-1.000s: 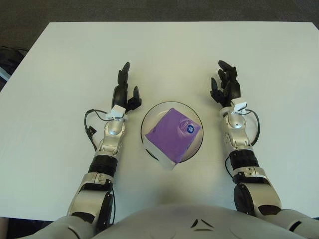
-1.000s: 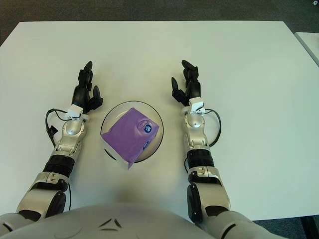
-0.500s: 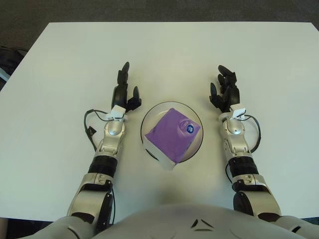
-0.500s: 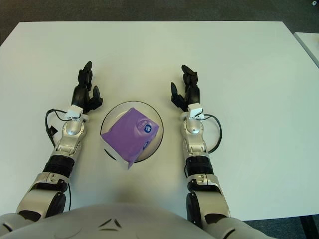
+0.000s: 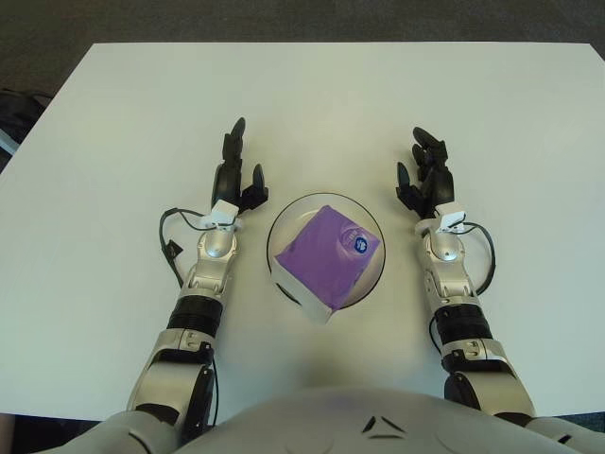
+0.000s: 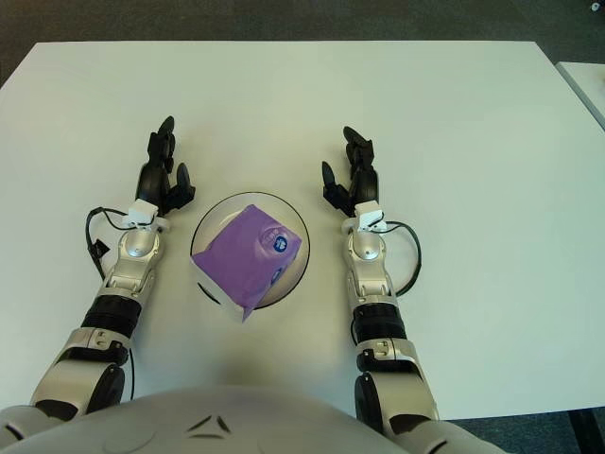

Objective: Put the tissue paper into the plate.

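The purple soft tissue paper pack (image 5: 327,257) is seen lying inside the clear round glass plate (image 5: 371,270), turned diagonally, its near corner poking over the plate's near rim. It sits between both hands, roughly equally near each; the left hand (image 5: 235,177) is set just beside the plate's left edge, the right hand (image 5: 426,178) just beside its right edge. Both hands are apart from the pack, fingers spread and extended, nothing pinched. The white table (image 5: 123,142) is otherwise bare. The task is judged done, though whether the pack rests flat is hard to tell.
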